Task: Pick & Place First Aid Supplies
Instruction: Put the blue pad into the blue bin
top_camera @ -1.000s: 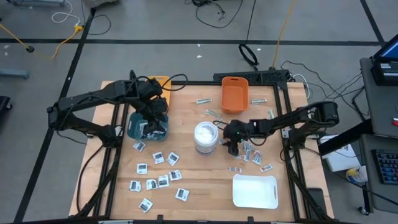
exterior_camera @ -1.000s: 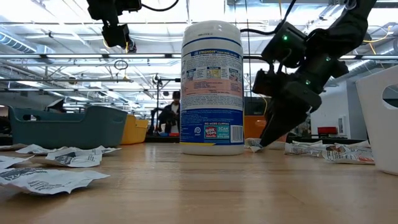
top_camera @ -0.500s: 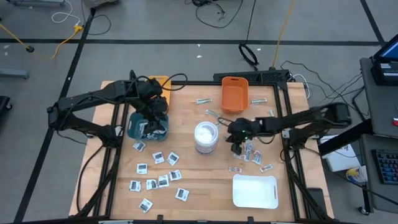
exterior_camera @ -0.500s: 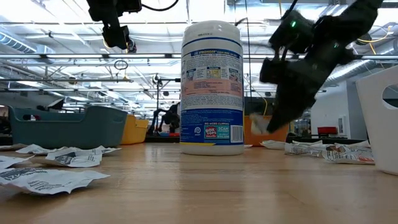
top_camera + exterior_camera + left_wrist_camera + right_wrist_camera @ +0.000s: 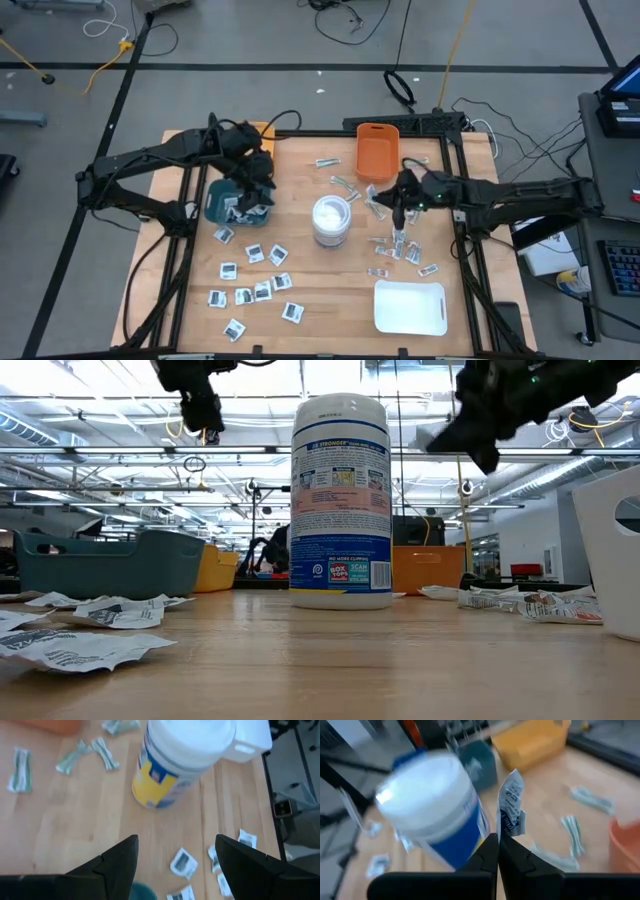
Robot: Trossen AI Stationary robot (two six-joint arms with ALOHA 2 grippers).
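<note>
Now your right gripper [image 5: 498,851] has its jaws clamped on one packet [image 5: 512,802], lifted clear of the table beside the wipes tub [image 5: 331,220]; carry it level to the left gripper, for the teal bin. Left gripper [image 5: 175,865] hangs open-jawed over the teal bin [image 5: 215,203], ready to take the packet.

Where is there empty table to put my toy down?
Bare wood lies between the wipes tub and the white tray. Packets crowd the left near side; more packets litter the right of the tub.
</note>
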